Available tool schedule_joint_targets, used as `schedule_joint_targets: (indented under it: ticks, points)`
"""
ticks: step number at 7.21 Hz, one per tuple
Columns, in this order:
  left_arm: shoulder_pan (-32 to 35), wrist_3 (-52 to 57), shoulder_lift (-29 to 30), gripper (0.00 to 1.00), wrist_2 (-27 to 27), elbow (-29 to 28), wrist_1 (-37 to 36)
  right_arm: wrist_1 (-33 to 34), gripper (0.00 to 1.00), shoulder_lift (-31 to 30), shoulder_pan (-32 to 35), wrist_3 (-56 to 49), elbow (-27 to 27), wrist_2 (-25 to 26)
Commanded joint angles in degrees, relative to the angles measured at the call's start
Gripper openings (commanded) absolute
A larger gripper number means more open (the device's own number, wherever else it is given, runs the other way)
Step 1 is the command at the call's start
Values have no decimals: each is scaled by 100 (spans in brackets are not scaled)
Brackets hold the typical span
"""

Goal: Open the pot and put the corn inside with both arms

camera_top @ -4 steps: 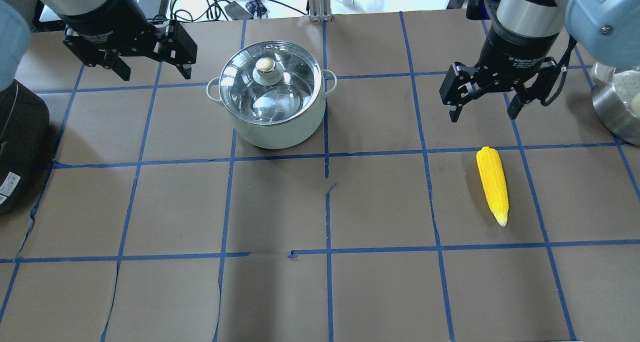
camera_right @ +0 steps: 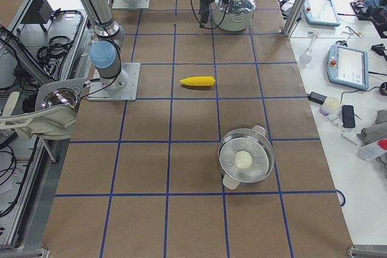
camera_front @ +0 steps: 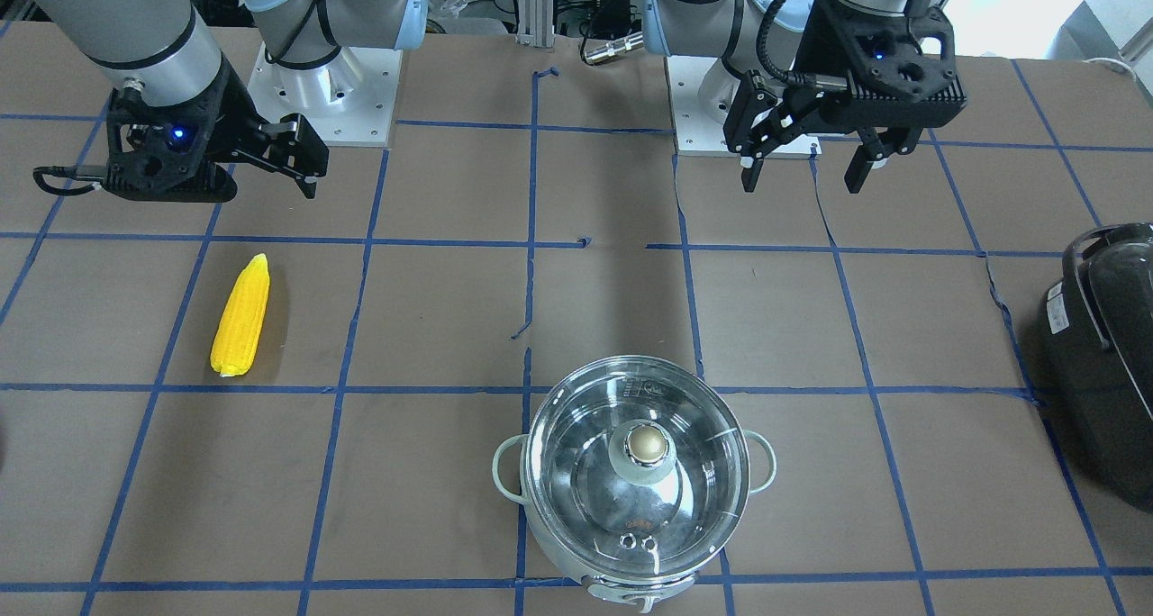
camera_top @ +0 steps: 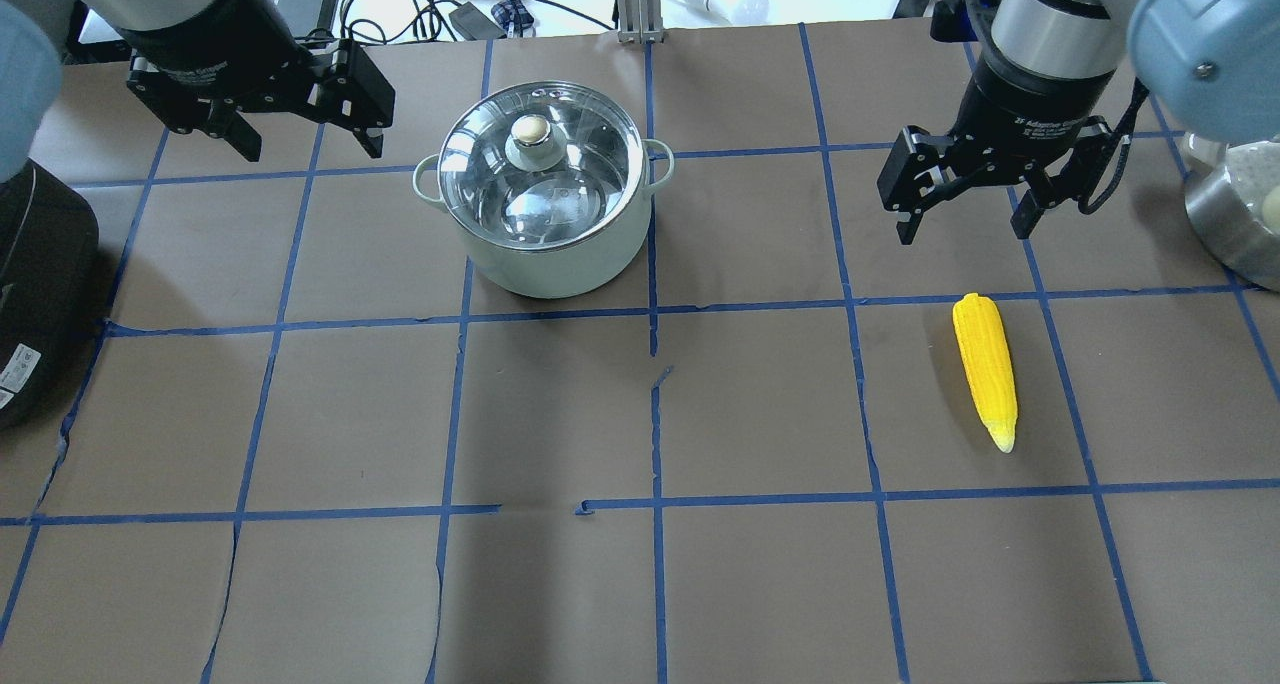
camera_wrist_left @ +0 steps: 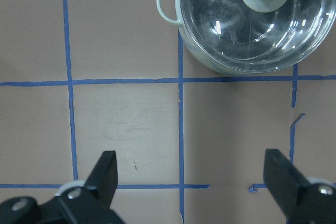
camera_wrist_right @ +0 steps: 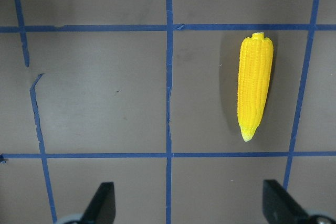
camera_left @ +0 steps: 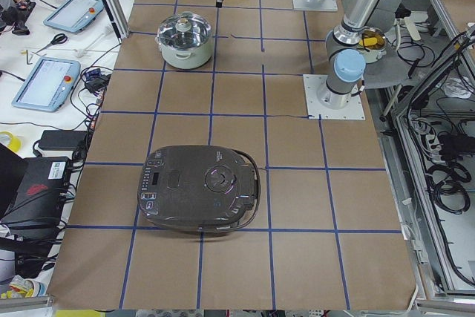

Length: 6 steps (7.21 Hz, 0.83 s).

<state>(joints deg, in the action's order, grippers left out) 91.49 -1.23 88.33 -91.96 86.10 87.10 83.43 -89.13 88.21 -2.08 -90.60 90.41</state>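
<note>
pot (camera_top: 545, 264) near far edge, lid (camera_top: 585, 199) on | corn (camera_top: 985, 369) toward right edge, untouched | left gripper (camera_top: 312, 151), right gripper (camera_top: 963, 234) wide, empty | everything left to do

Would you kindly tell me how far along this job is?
Nothing looks done: the clear glass lid sits on the mint-green steel pot, and the yellow corn cob lies on the brown table. Nothing is in hand; the left gripper and right gripper hang open and empty. Lifting the lid and putting the corn inside remain.
</note>
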Motion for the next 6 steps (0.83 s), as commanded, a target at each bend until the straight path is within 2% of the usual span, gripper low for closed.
schedule_joint_targets:
  ticks: [1, 6]
  points:
    - [0, 0, 0, 100, 2, 3, 0, 7, 100, -8, 3, -3, -11, 3]
    - [0, 0, 0, 100, 2, 12, 0, 103, 100, -8, 3, 5, -2, -6]
